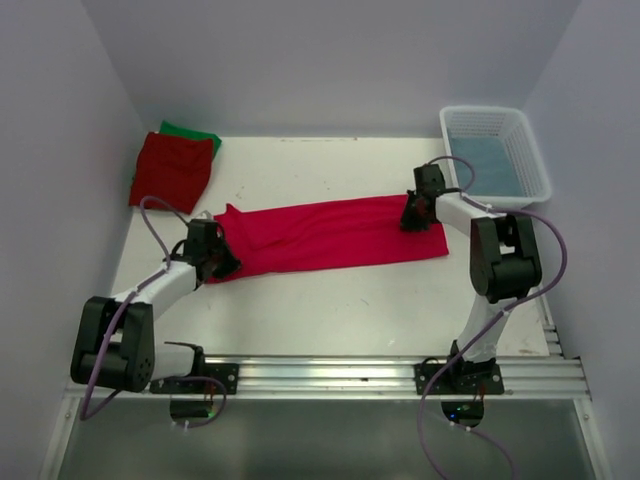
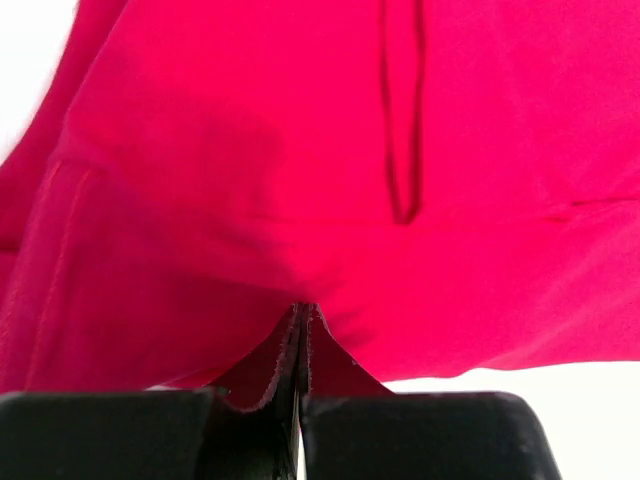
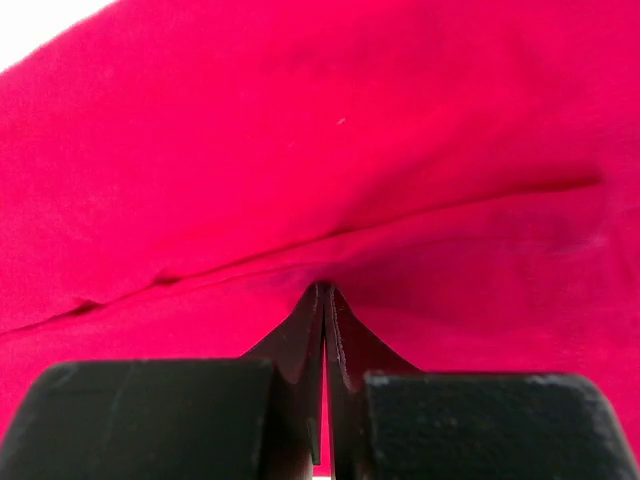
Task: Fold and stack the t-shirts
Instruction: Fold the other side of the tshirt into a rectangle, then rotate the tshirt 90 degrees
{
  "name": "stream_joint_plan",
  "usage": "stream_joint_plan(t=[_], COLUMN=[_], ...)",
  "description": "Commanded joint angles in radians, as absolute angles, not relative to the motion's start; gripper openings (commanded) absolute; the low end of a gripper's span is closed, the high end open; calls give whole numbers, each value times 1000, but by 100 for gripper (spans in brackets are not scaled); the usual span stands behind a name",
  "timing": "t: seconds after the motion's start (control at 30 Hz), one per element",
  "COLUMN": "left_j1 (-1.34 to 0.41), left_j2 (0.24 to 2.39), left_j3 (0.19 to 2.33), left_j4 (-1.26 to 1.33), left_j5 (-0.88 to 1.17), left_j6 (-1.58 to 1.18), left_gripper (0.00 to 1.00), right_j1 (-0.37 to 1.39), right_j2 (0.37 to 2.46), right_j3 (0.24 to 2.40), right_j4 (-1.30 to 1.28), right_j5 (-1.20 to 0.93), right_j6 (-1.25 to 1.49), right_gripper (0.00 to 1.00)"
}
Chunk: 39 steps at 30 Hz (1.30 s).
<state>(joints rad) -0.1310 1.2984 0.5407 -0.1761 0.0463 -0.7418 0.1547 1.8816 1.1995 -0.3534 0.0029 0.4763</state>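
Observation:
The crimson-pink t-shirt (image 1: pixel 330 235) lies stretched in a long folded band across the middle of the table. My left gripper (image 1: pixel 222 262) is shut on its left end; the left wrist view shows the jaws pinching the cloth (image 2: pixel 300 200). My right gripper (image 1: pixel 413 218) is shut on its right end, and the right wrist view shows cloth (image 3: pixel 330 180) caught between the closed jaws. The darker red t-shirt (image 1: pixel 172 170) lies folded at the back left on top of the green t-shirt (image 1: pixel 195 133), of which only an edge shows.
A white latticed basket (image 1: pixel 530 160) with something blue inside stands at the back right. Grey walls close the table on three sides. A metal rail (image 1: pixel 330 375) runs along the near edge by the arm bases.

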Motion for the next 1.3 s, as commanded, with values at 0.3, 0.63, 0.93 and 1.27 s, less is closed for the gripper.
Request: stream_joint_plan(t=[0.3, 0.63, 0.93, 1.27], left_j1=[-127, -121, -112, -118], left_j2=[1391, 1716, 2167, 2489], left_j3=[646, 793, 1363, 1739], left_j4=[-61, -19, -179, -161], left_j5=[-24, -49, 224, 532], left_j6=[-787, -792, -623, -638], left_gripper=[0, 0, 0, 0], right_j1=[250, 331, 596, 843], right_j2=[1850, 1682, 1457, 1316], right_j3=[1105, 890, 701, 707], right_j4=[-477, -600, -658, -651], right_j5=[47, 155, 54, -167], right_j6=[440, 469, 620, 727], right_gripper=[0, 0, 0, 0])
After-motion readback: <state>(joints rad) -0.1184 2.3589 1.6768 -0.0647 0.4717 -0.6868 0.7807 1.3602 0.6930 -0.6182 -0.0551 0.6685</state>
